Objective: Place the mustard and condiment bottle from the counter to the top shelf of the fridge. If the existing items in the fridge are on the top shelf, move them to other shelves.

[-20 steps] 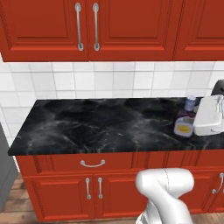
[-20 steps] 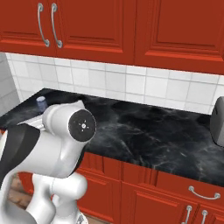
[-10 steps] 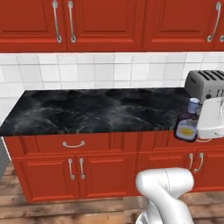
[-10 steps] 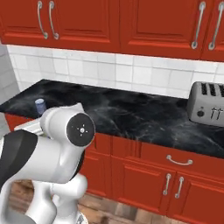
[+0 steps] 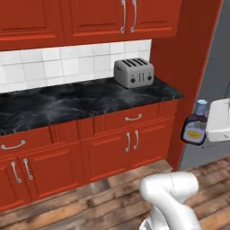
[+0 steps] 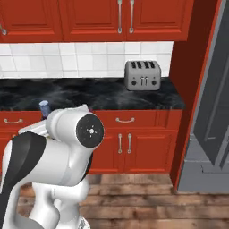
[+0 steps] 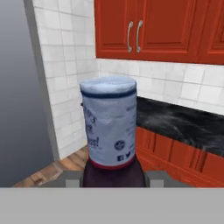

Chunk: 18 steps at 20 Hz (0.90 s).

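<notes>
My gripper (image 5: 210,129) is shut on the condiment bottle (image 5: 194,130), a dark purple-brown bottle with a pale cap and a yellow-white label, held upright in the air off the right end of the counter (image 5: 67,104). In the hand view the bottle (image 7: 110,127) stands between the fingertips (image 7: 73,177). Its cap (image 6: 44,107) peeks over my arm in the right base view. The grey fridge (image 5: 216,67) rises at the far right, past a red side panel; its front (image 6: 210,116) is seen edge-on. The mustard, the top shelf and the existing items are out of view.
A silver toaster (image 5: 134,72) stands at the counter's right end, also the toaster (image 6: 142,75) in the right base view. Red drawers and cabinet doors (image 5: 130,143) run below the counter, red wall cabinets (image 6: 120,18) above. Wooden floor (image 5: 90,202) lies in front.
The whole picture has slid left as the base backed away from the counter and turned right. The toaster and then the fridge came into view. The bottle stays in my shut gripper.
</notes>
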### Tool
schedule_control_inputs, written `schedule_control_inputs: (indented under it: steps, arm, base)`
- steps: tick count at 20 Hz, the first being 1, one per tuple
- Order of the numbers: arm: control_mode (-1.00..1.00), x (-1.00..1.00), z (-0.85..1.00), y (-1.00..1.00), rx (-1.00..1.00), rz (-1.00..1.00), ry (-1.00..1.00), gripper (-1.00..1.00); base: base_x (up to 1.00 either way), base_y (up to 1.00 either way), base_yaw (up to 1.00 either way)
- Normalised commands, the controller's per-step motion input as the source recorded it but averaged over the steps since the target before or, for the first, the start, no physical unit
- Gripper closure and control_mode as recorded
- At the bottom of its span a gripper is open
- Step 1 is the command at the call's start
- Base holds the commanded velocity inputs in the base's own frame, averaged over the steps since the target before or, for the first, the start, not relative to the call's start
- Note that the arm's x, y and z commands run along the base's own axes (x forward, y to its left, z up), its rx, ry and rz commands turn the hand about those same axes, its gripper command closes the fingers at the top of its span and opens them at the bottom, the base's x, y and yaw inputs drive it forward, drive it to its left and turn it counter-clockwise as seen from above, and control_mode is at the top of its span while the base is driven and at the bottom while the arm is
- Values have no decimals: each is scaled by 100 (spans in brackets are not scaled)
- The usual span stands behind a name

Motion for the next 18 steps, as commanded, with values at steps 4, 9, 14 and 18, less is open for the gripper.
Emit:
schedule_control_inputs:
  steps: [4, 9, 14, 18]
  arm:
    - [100, 0, 0, 0, 0, 0, 0, 100]
    - [100, 0, 0, 0, 0, 0, 0, 100]
    - [100, 0, 0, 0, 0, 0, 0, 100]
    - [100, 0, 0, 0, 0, 0, 0, 100]
  base:
    - [-69, -22, -69]
    - [-1, -88, -56]
    - [89, -74, -35]
    - [100, -49, -24]
